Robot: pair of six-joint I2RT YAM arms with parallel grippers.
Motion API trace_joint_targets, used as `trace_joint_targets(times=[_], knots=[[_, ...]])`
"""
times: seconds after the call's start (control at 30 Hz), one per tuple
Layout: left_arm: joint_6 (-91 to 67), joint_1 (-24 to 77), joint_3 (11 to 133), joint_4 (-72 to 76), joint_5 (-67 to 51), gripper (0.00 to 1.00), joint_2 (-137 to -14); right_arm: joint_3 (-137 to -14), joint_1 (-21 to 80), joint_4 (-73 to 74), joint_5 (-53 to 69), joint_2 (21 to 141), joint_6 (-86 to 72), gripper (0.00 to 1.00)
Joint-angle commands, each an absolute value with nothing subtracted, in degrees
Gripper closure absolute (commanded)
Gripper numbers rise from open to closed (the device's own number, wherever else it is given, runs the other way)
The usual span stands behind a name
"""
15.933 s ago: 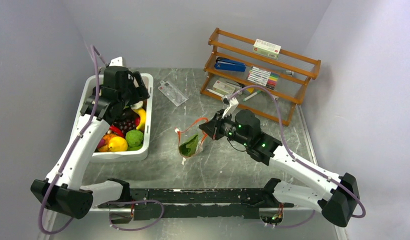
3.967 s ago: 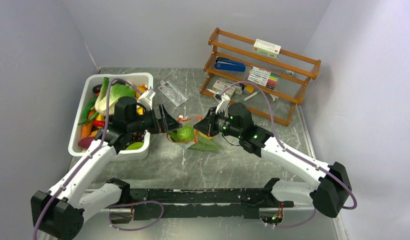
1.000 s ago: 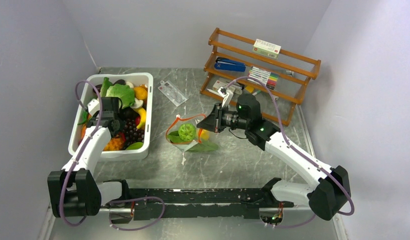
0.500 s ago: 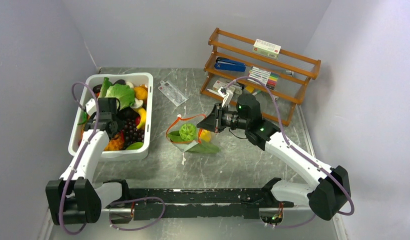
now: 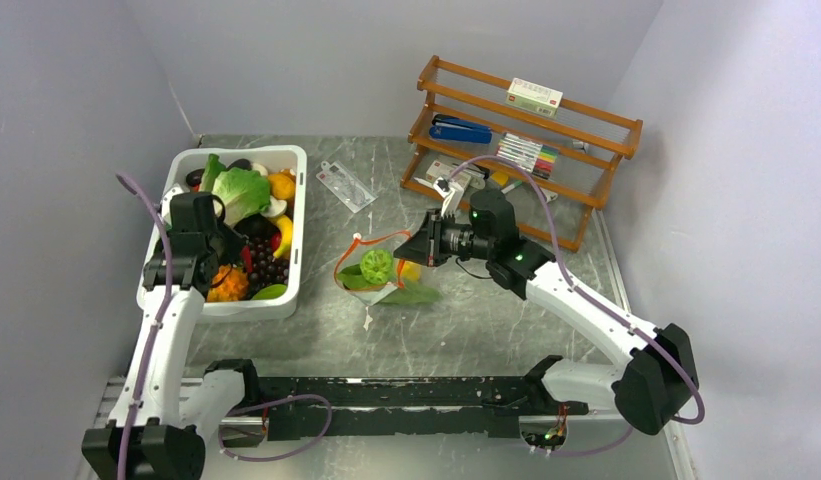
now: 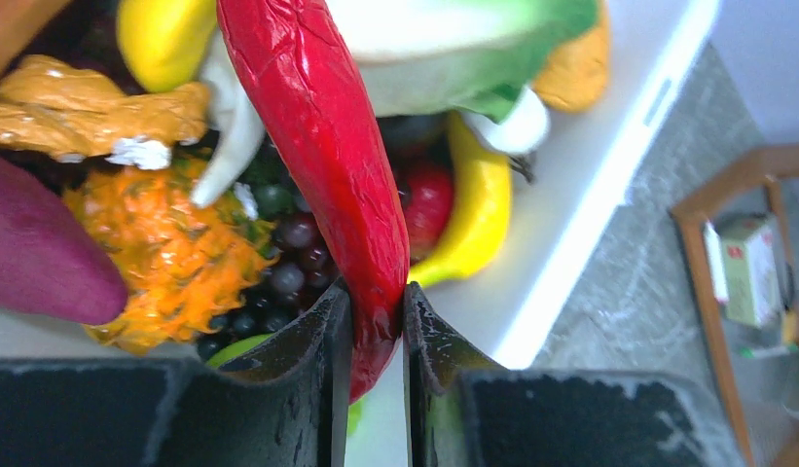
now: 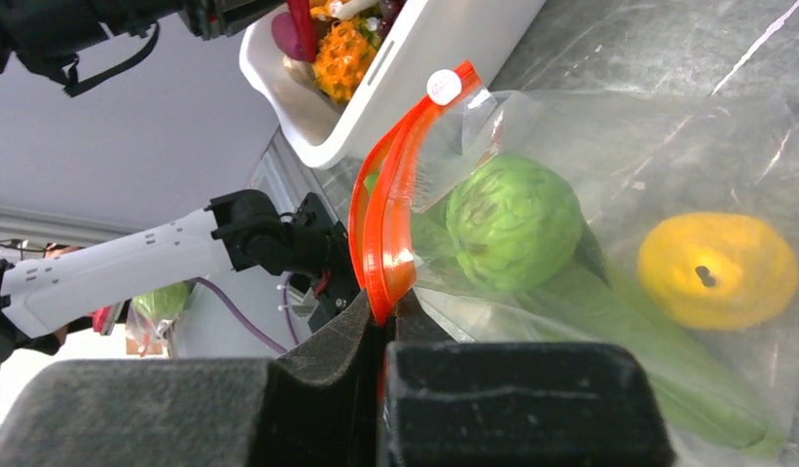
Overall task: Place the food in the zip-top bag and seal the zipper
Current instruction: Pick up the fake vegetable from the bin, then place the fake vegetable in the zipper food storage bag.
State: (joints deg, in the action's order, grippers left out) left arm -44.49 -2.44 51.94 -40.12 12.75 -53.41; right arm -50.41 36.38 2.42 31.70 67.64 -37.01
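Zip-top bag [image 5: 384, 285] lies near the centre of the table [image 5: 466, 320], at about three o'clock from the white bin [image 5: 294, 200]. Inside it are the light-green fruit [image 7: 512, 219], the yellow-orange fruit [image 7: 716, 268] at four o'clock of it, and a long green leaf [image 7: 668, 379] lying against them. The right gripper [image 7: 385, 316] is fully closed and pinches the zipper [image 7: 376, 224], which arches upward. The mouth seems partly open, but the clear plastic is hard to read. The left gripper [image 6: 376, 336], over the bin, is closed narrowly on the tip of a red pepper [image 6: 317, 146].
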Motion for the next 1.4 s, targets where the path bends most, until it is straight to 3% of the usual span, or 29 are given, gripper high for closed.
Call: trace_joint_targets(times=[0.0, 0.43, 0.8, 1.13, 1.37], knots=[[-38.52, -2.9, 55.01, -38.99, 1.29, 0.93, -50.56, -50.35, 36.13, 0.1, 31.64, 68.0, -36.24, 1.0], [-31.42, -2.82, 56.88, -35.33, -23.92, 0.93, -49.74, -51.91, 36.17, 0.13, 31.04, 69.58, -36.54, 1.0], [-34.01, -2.01, 48.89, -17.91, -53.89, 0.93, -44.95, -51.84, 36.17, -2.64, 31.73, 71.39, -40.03, 1.0], [-32.65, 14.23, 44.71, -15.55, -54.1, 0.93, -47.43, -57.88, 36.06, -1.45, 27.71, 74.56, -38.18, 1.0], [-31.33, 18.45, 45.22, -16.83, -56.98, 0.93, -50.71, -60.72, 36.07, -0.8, 26.86, 75.15, -37.98, 1.0]])
